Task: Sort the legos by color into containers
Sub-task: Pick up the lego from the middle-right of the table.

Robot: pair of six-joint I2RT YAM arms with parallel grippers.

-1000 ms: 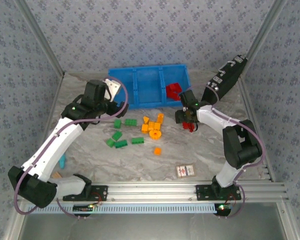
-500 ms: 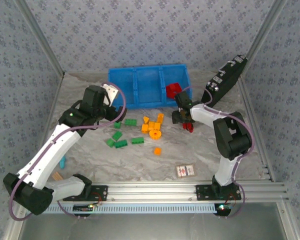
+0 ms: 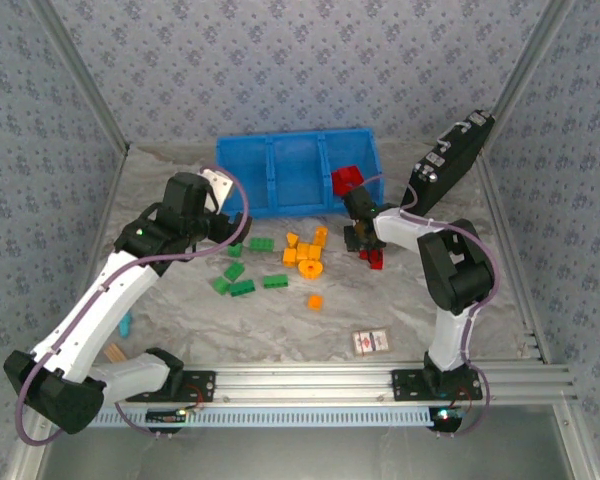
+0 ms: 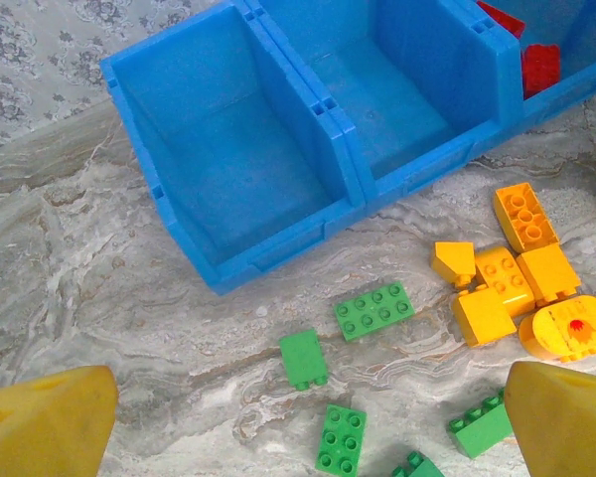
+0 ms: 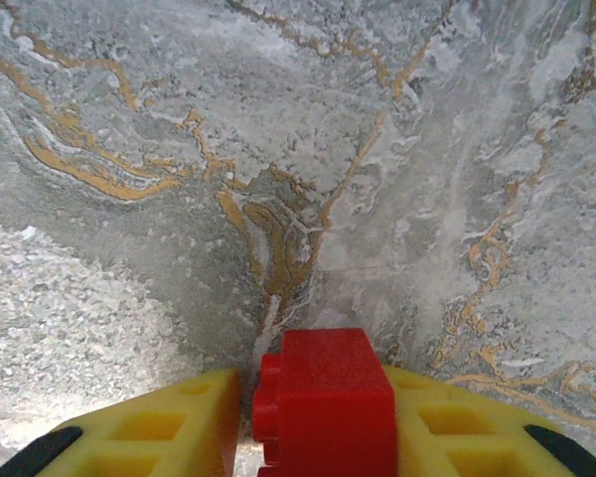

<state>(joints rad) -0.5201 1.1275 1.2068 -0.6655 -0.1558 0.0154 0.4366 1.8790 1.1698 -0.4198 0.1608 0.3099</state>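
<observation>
The blue tray [image 3: 280, 150] [image 4: 238, 273] stands at the back, with red legos [image 3: 347, 180] [image 4: 539, 68] in its right compartment; the other two compartments show bare. Green legos [image 3: 242, 270] [image 4: 374, 309] and orange legos [image 3: 305, 250] [image 4: 507, 293] lie scattered in front of it. My right gripper [image 3: 368, 250] [image 5: 318, 422] is low on the table right of the orange pile, closing on a red lego [image 3: 373, 257] [image 5: 326, 397] that sits between its yellow fingers. My left gripper [image 3: 230, 225] [image 4: 308, 427] hovers open above the green legos, holding nothing.
A black device [image 3: 450, 158] leans at the back right. A red-and-white card [image 3: 370, 341] lies near the front rail. A light blue stick [image 3: 126, 322] lies at the left beside my left arm. Patterned walls close in three sides.
My right gripper has edged left and lower and is closing its fingers around the red lego on the table. My left arm shifted slightly, its gripper still wide open.
</observation>
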